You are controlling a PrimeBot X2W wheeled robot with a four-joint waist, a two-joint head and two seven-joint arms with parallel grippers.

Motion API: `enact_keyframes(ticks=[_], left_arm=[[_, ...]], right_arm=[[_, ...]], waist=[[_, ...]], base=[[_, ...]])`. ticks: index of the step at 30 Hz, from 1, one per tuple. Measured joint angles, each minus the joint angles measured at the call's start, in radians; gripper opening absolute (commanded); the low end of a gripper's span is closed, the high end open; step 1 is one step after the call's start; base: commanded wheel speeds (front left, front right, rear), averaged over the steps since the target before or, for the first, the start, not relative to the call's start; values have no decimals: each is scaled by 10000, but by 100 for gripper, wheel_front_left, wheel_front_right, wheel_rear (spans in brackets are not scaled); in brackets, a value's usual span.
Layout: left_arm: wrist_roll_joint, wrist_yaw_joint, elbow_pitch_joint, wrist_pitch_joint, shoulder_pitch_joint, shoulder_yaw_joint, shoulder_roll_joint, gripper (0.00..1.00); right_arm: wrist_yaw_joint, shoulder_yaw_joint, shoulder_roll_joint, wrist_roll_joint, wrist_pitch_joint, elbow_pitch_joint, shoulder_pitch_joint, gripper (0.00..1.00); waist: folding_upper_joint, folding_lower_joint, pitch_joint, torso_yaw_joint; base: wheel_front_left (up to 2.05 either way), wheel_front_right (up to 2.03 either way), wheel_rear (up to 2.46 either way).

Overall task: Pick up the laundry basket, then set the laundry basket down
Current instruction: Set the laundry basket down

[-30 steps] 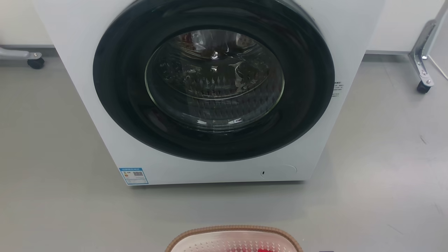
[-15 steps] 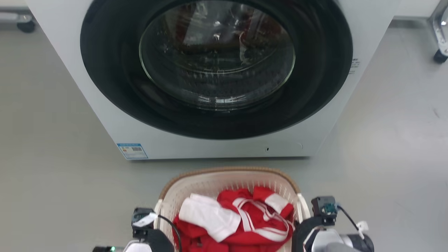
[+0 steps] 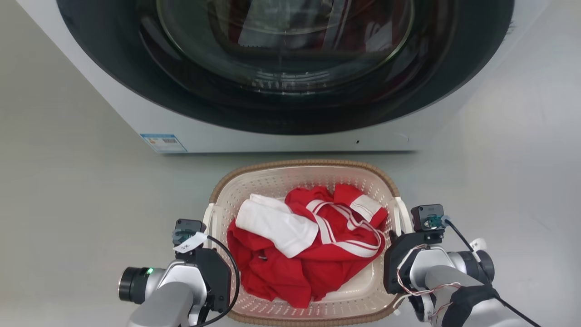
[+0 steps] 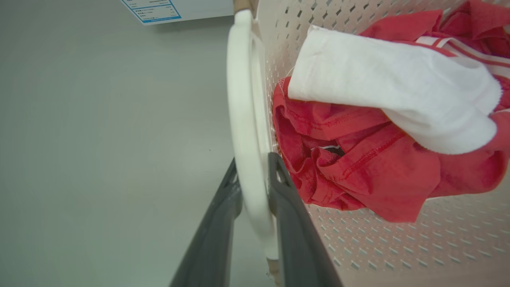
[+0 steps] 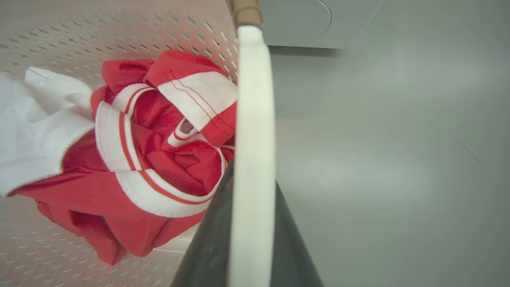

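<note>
Looking down at a wide grey floor point(image 3: 68, 190). Seeing a big white washing machine with a round dark glass door point(image 3: 272, 143) at the far side of that floor.

Finding the cream-white plastic laundry basket with little holes and a brown woven-look rim point(image 3: 290, 179) right in front of the machine, near it but not touching, between the two arms. Not being able to tell if resting on the floor or hanging just above it.

Holding a soft heap of red and white clothes point(image 3: 313, 245) inside, so probably feeling light, though sliding about if tipped. Looking stiff in the walls, but smooth and maybe slippery.

Taking hold best at the sides: the left white loop handle point(image 4: 245, 119) and the right white loop handle point(image 5: 255, 119).

Pinching the left handle tight between the two dark fingers of the left gripper point(image 4: 255, 163). Pinching the right handle the same way with the right gripper point(image 5: 252, 179).

Needing both sides moving together and level.
</note>
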Motion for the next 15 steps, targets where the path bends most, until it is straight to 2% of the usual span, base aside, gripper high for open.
enact_keyframes(ticks=[15], left_arm=[[0,247,-560,-102,-1241,-69,15,0]], right_arm=[[46,-142,-10,-240,-525,752,-1360,0]], waist=[[0,0,2222,226]], base=[[0,0,0]])
